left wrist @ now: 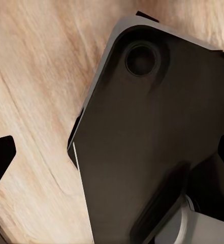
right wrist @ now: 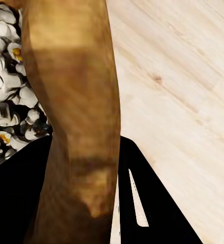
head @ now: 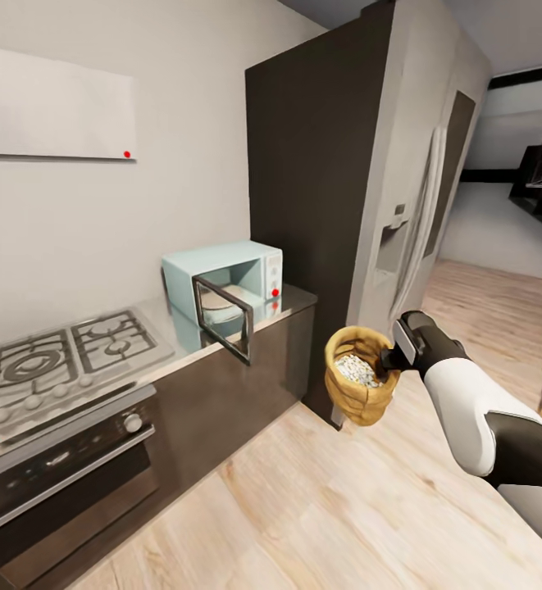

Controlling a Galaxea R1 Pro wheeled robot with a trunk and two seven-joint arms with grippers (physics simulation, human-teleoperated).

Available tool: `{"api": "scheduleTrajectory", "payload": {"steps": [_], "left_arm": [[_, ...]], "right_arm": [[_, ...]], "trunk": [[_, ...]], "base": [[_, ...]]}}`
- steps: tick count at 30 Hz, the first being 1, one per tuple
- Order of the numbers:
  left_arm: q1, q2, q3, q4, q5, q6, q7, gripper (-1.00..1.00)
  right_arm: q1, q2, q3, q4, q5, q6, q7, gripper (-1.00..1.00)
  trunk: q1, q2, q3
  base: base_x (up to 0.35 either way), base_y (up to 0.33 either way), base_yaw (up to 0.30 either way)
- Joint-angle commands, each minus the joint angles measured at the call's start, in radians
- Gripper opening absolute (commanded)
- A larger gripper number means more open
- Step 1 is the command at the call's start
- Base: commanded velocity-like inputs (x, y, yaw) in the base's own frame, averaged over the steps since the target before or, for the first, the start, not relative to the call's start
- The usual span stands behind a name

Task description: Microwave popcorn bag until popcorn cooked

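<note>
Head view: open microwave (head: 236, 283) door faces popcorn bag (head: 358, 374).

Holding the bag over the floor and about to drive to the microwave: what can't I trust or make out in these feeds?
- Microwave interior, head view: its open door screens the lower cavity.
- Right gripper jaws, head view: hidden behind the popcorn bag; right wrist view shows the rim and popcorn up close.
- Left gripper: left wrist view shows a dark robot panel over floor; jaw state unclear.
- Microwave knobs: too small.
</note>
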Motion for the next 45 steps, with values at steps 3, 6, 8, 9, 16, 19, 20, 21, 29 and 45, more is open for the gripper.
{"api": "scheduleTrajectory", "payload": {"steps": [3, 6, 8, 9, 16, 19, 20, 21, 29, 45], "left_arm": [[0.0, 0.0, 0.003, -0.001, 0.007, -0.002, 0.002, 1.0], [0.0, 0.001, 0.004, -0.001, 0.011, -0.003, 0.002, 1.0], [0.0, 0.001, 0.004, -0.001, 0.014, -0.004, 0.002, 1.0], [0.0, 0.001, 0.005, -0.001, 0.015, -0.004, 0.002, 1.0], [0.0, 0.001, 0.01, -0.006, 0.019, -0.005, 0.002, 1.0], [0.0, 0.001, 0.01, -0.007, 0.019, -0.005, 0.002, 1.0], [0.0, 0.001, 0.01, -0.007, 0.019, -0.005, 0.002, 1.0], [0.0, 0.001, 0.011, -0.007, 0.019, -0.005, 0.002, 1.0], [0.0, 0.001, 0.011, -0.01, 0.018, -0.005, 0.002, 1.0], [0.0, 0.0, 0.01, -0.002, 0.017, -0.024, 0.003, 1.0]], "right_arm": [[-0.001, 0.002, -0.008, -0.001, 0.008, 0.003, 0.004, -1.0], [-0.001, 0.003, -0.008, -0.001, 0.006, 0.003, 0.004, -1.0], [-0.001, 0.004, -0.008, 0.0, 0.004, 0.003, 0.004, -1.0], [-0.001, 0.004, -0.008, 0.002, 0.004, 0.003, 0.004, -1.0], [-0.001, 0.008, -0.006, 0.012, 0.003, 0.003, 0.004, -1.0], [-0.001, 0.011, -0.006, 0.012, 0.002, 0.003, 0.005, -1.0], [-0.001, 0.011, -0.006, 0.012, 0.002, 0.003, 0.006, -1.0], [-0.001, 0.012, -0.006, 0.012, 0.002, 0.003, 0.006, -1.0], [-0.001, 0.011, -0.007, 0.012, 0.002, 0.003, 0.006, -1.0], [-0.001, 0.01, -0.008, 0.012, 0.002, 0.003, 0.006, -1.0]], "trunk": [[0.0, -0.001, -0.001], [0.0, -0.001, -0.001], [0.0, -0.001, -0.001], [0.0, -0.001, -0.001], [0.0, -0.001, -0.001], [0.0, -0.001, -0.001], [0.0, -0.001, -0.001], [0.0, -0.001, -0.001], [0.0, -0.001, -0.001], [0.0, -0.001, -0.001]], "base": [[0.22, -0.27, 0.0], [0.17, -0.279, 0.028], [0.11, -0.28, 0.198], [0.036, -0.28, 0.255], [0.005, -0.086, 0.267], [0.0, -0.001, 0.269], [0.0, 0.0, 0.269], [0.0, 0.0, 0.269], [0.0, 0.0, 0.269], [0.037, -0.139, 0.13]]}}
